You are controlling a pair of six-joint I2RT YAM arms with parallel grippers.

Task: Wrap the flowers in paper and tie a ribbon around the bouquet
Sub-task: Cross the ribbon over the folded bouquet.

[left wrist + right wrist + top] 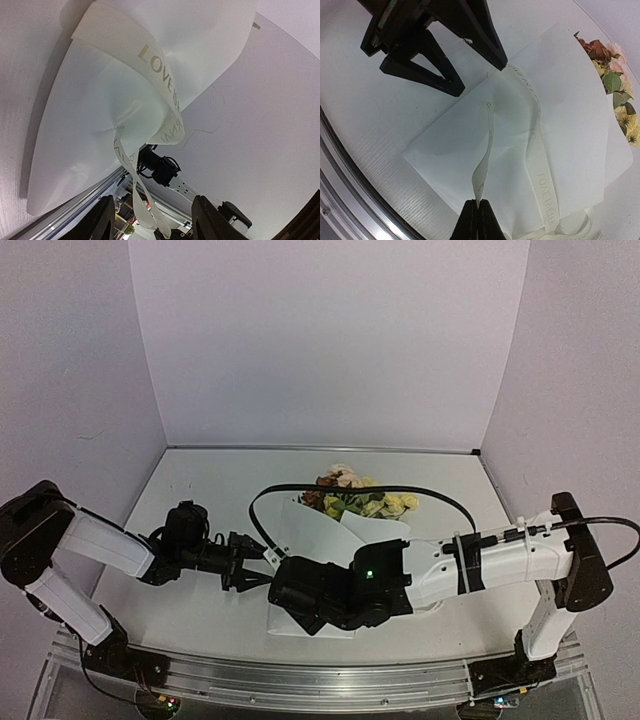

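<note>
The bouquet lies on the table with the flowers [355, 497] [615, 85] at the far end of the white paper [318, 532] [520, 150]. The cream printed ribbon [160, 85] [541, 182] crosses the paper and loops around it. My right gripper [478, 207] is shut on a thin end of the ribbon, low over the paper's near edge. My left gripper [262, 565] [153, 202] [481, 79] stands open at the paper's left corner. Nothing is between its fingers [100, 220].
The right arm's black wrist [335, 595] covers the near part of the paper. A black cable [400, 490] arcs over the flowers. The metal rail [300, 680] [340, 200] runs along the near table edge. White walls close in the back and both sides.
</note>
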